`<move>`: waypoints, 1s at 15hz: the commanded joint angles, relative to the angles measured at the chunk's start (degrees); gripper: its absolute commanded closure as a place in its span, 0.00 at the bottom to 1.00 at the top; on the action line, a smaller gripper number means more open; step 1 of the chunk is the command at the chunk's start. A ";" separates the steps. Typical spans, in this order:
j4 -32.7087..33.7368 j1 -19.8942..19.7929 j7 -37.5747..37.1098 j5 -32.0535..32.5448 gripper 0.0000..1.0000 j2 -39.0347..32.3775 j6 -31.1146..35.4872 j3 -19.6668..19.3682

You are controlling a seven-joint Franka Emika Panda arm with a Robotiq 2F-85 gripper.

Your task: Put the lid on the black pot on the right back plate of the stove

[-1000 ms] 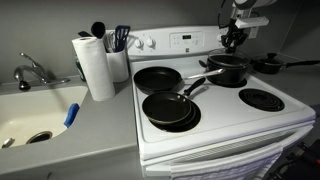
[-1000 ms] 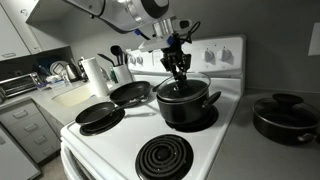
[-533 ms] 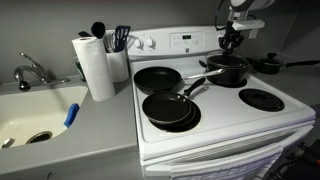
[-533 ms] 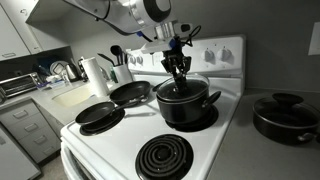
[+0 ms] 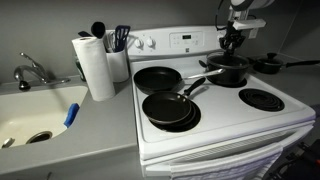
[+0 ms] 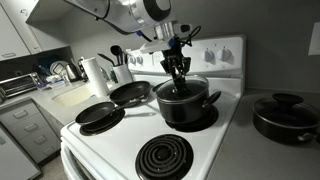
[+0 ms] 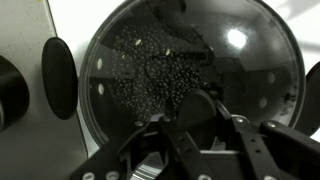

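The end effector [image 6: 178, 72] hangs right over the black pot [image 6: 186, 103], its fingers drawn together on what looks like the knob of the glass lid [image 7: 190, 70]. In the wrist view the lid covers the pot's mouth, with dark contents showing through the glass, but whether its rim sits down all round cannot be told. If the lid is released tilted or off-centre, it may slide off the pot's edge and clatter onto the stove [image 5: 215, 125]. Lifting away before the fingers fully part could drag the lid up again. Just beside the pot, a frying pan [image 5: 168, 108] reaches its handle toward the pot's wall, so a sideways exit could knock it. A second frying pan [image 5: 158, 78] lies next over, and the burner [image 5: 262, 99] in front of the pot is bare. Another dark pot [image 6: 284, 117] sits on the bench [image 5: 100, 130], apart from the stove. Farthest from the pot are the paper towel roll [image 5: 97, 67] and the sink [image 5: 30, 115].
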State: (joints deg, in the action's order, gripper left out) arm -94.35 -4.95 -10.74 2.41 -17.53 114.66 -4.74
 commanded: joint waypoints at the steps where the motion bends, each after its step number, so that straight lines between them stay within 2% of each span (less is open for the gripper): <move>1: 1.63 0.10 1.27 -0.53 0.86 -0.29 -4.86 -0.21; 11: 2.41 0.19 1.21 -0.86 0.86 -1.33 -6.85 -0.08; 12: 2.73 0.22 1.05 -0.71 0.67 -1.37 -7.21 -0.14; 13: 3.02 0.27 0.95 -0.50 0.36 -1.36 -7.54 -0.19; 15: 3.62 0.39 0.57 0.12 0.29 -1.17 -8.70 -0.36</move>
State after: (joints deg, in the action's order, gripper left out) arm -92.90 -4.77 -10.74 2.44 -18.32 109.30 -4.73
